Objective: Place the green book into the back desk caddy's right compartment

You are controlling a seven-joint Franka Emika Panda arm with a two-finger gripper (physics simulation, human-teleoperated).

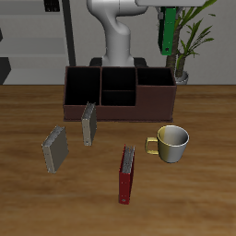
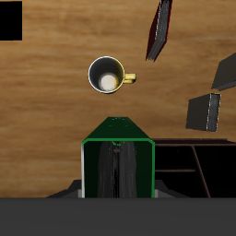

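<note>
Aloft, green book between the jaws.

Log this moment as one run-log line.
gripper: shut on green book | position: raised above caddy | book: upright, not yet in right compartment

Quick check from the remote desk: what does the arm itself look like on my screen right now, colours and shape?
In the exterior view the arm is a glossy white, rounded column of thick tubular segments with smooth curved joints. No cables or markings show. The gripper is mostly cut off by the frame edge, so its look is unclear.
</note>
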